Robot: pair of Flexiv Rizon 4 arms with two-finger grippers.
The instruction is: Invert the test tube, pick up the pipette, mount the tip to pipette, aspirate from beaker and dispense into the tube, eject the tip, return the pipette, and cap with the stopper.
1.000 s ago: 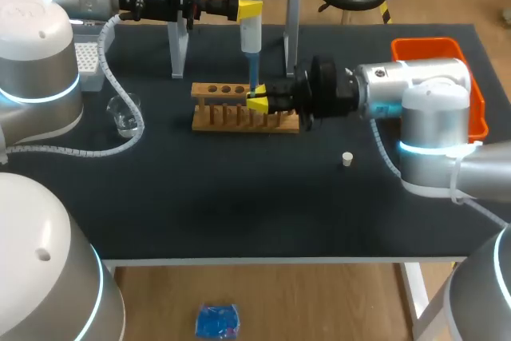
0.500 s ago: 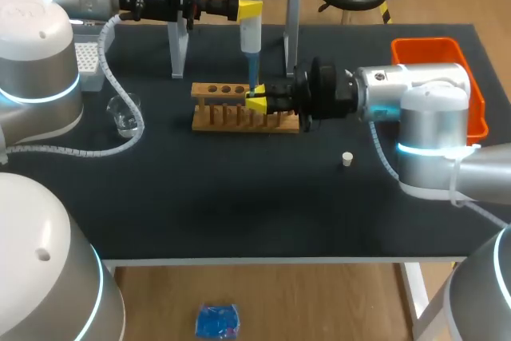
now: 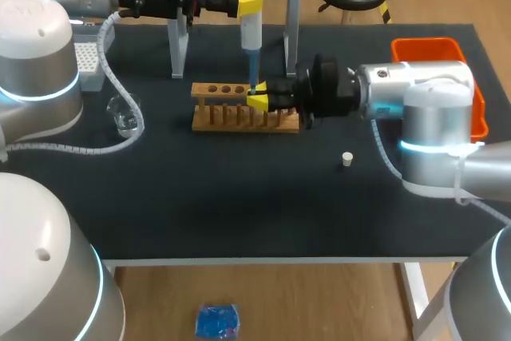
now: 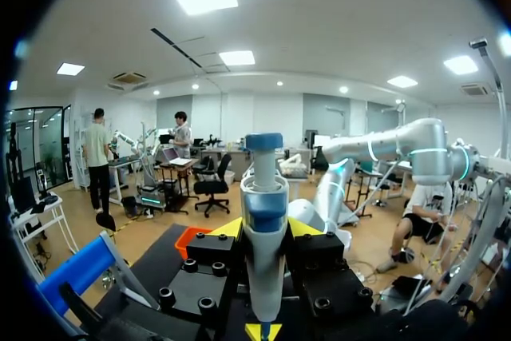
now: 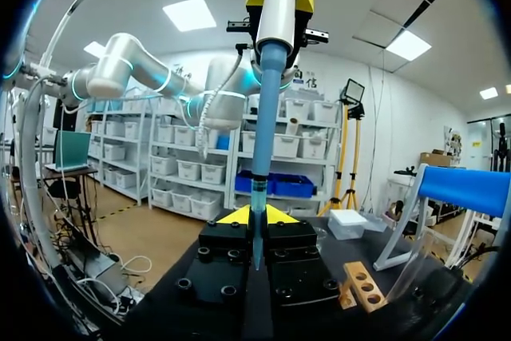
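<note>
My left gripper is shut on the white pipette, held upright over the wooden rack. The pipette's blue tip points down to my right gripper, which is shut on the thin clear disposable tip above the rack. In the right wrist view the tip comes down between the yellow fingers into the disposable tip's mouth. In the left wrist view the pipette stands between that gripper's fingers. The glass beaker stands at the left. The white stopper lies at the right.
An orange bin sits at the table's right edge behind my right arm. A tip box is at the far left. The pipette stand rises behind the rack. The table's front half holds nothing else.
My left gripper has held the pipette still. The right gripper has stayed almost still above the rack.
</note>
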